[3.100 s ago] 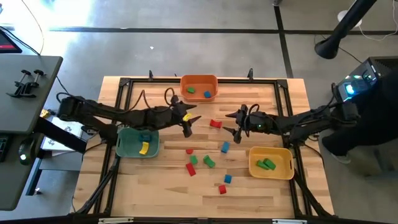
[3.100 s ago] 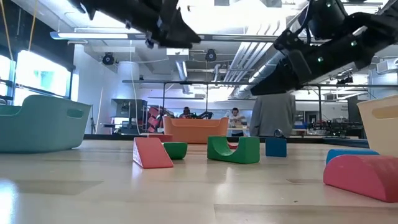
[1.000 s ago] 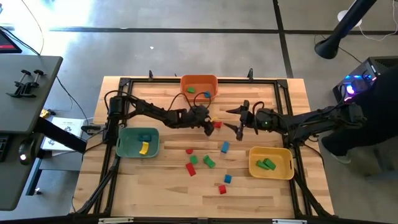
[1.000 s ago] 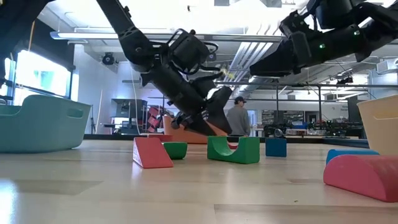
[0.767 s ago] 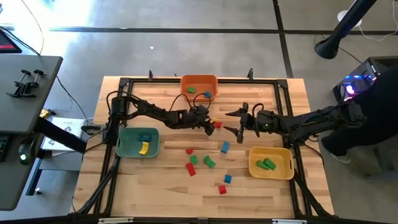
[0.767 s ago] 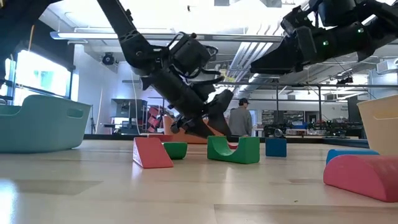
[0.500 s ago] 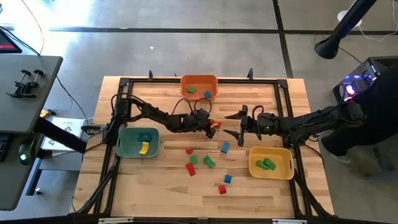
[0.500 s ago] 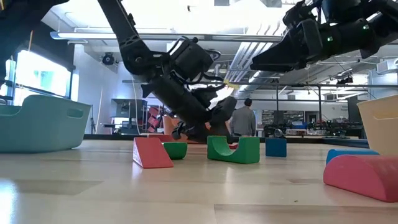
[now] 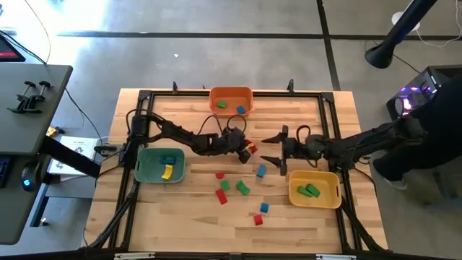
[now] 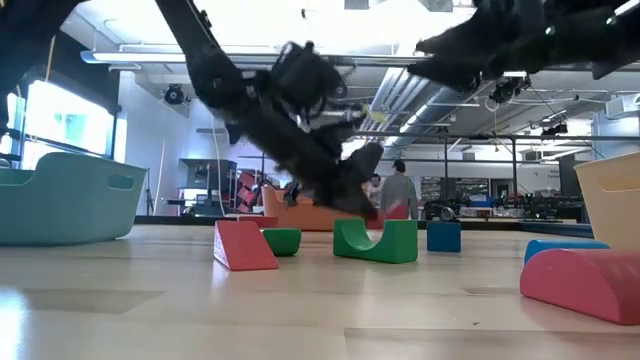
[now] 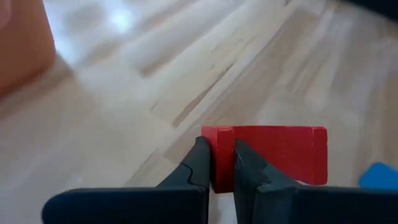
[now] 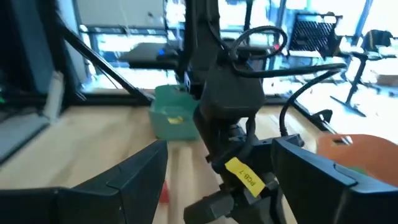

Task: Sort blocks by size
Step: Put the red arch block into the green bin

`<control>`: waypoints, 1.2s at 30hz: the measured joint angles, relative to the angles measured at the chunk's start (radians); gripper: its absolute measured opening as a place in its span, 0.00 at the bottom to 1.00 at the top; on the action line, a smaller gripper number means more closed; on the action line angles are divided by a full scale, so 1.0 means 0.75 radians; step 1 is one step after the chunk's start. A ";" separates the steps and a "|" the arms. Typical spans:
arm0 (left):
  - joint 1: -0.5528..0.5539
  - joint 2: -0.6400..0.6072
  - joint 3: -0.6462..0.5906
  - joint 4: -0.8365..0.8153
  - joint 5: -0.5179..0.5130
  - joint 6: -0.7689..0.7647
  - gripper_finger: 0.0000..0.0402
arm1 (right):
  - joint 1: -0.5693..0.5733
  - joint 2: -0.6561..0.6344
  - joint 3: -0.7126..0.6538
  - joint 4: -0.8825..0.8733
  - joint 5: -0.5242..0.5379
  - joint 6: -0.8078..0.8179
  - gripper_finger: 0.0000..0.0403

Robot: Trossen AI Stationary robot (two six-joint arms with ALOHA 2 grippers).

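Observation:
My left gripper (image 9: 245,149) is at the table's middle, shut on a small red block (image 9: 251,150), which also shows in the left wrist view (image 11: 273,152). My right gripper (image 9: 271,149) hangs open just right of it, touching nothing; its two fingers frame the left arm in the right wrist view (image 12: 224,186). Loose blocks lie nearer the front edge: a blue one (image 9: 260,170), a red one (image 9: 220,175), two green ones (image 9: 242,188) and others. In the low view a red wedge (image 10: 244,245) and a green arch (image 10: 375,240) rest flat on the table. My left gripper pinches one end of the red block (image 11: 222,163) between its two fingertips (image 11: 200,163). The fingers slant down from the table's left. The rest of the block sticks out past the fingertips, level. Whether it is clear of the table I cannot tell.
An orange bin (image 9: 231,92) stands at the far edge, holding a green and a blue block. A teal bin (image 9: 144,165) sits at the left with a yellow and a blue block. A yellow bin (image 9: 315,198) at the right holds green blocks. A person stands beyond the table (image 10: 400,195).
My left gripper has gone down toward the red block and the table's right, and has shut on the block's end. The block has shifted slightly toward the near edge. My right gripper has moved a little toward the near edge, still open.

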State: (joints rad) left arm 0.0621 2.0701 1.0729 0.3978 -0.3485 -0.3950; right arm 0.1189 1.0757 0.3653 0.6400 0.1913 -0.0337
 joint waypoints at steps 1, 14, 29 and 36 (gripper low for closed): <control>-0.015 -0.032 0.001 -0.019 -0.023 0.022 0.03 | 0.013 -0.019 0.001 0.001 0.000 0.000 0.70; -0.489 -0.650 0.003 -0.841 -0.607 0.308 0.02 | 0.109 -0.160 0.002 -0.021 0.071 -0.011 0.70; -1.018 -0.841 0.003 -2.553 -0.289 -1.590 0.03 | 0.104 -0.160 0.002 -0.030 0.070 -0.045 0.70; -1.005 -0.883 -0.030 -2.620 0.000 -1.690 0.03 | 0.104 -0.160 0.002 -0.036 0.060 -0.039 0.70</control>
State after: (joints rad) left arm -0.6913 1.4075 1.0506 -1.5668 -0.3482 -1.6626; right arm 0.1967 0.9558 0.3664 0.6133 0.2359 -0.0630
